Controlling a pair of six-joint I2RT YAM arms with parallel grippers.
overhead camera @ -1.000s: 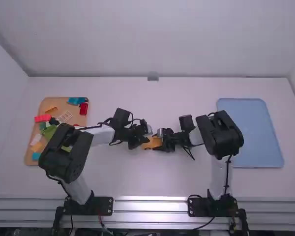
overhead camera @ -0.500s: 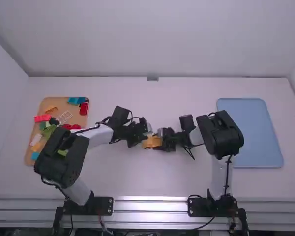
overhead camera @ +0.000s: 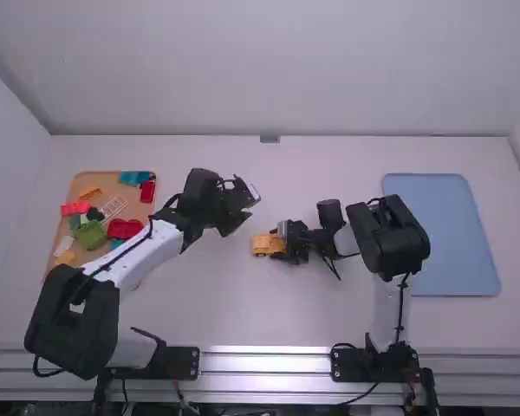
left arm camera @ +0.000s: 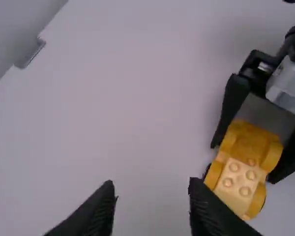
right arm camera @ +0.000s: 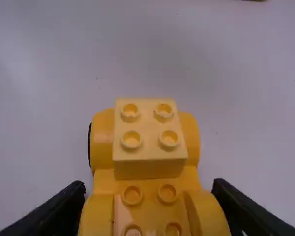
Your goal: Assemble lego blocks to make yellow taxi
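Around mid-table in the high view, my right gripper (overhead camera: 286, 243) is opening around the yellow car body (overhead camera: 263, 245). A paler yellow block (right arm camera: 150, 132) sits on one end of the car body (right arm camera: 104, 214) in the right wrist view, with the right gripper (right arm camera: 150, 206) opening around the body's sides at the other end. My left gripper (overhead camera: 253, 196) stands beyond and left of the car in the high view. Its fingers are apart with nothing between them in the left wrist view, where the left gripper (left arm camera: 150, 196) is beside the pale block (left arm camera: 238, 181).
At the left is an orange-brown tray (overhead camera: 130, 195) with several loose pieces, among them a green block (overhead camera: 91, 235), red pieces (overhead camera: 125, 229) and a white rack-like piece (overhead camera: 113, 206). A blue tray (overhead camera: 455, 234) lies at the right.
The left gripper has moved off the car, away from the camera and slightly left, uncovering the car's left end. The right gripper has stayed in place but opened wider around the car.
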